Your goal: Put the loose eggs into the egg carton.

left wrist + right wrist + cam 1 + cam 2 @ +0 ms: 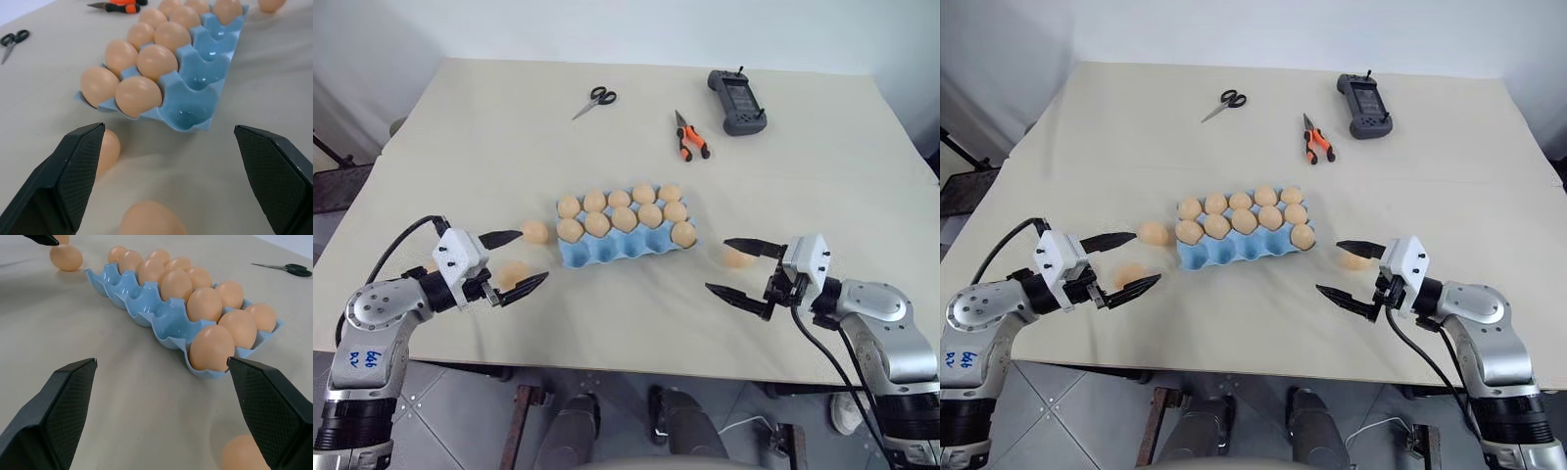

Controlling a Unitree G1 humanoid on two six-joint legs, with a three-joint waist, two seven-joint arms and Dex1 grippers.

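The light blue egg carton lies mid-table, its two far rows filled with eggs and one more egg in the right end cup of the near row. The other near cups are empty. Three loose eggs lie left of the carton, one by its corner, one nearer me and one partly hidden behind my left gripper. My left gripper is open, its fingers either side of the nearer egg. A fourth loose egg lies right of the carton, just behind my open right gripper.
At the far side of the table lie scissors, orange-handled pliers and a dark handheld controller. The table's near edge runs just below both grippers.
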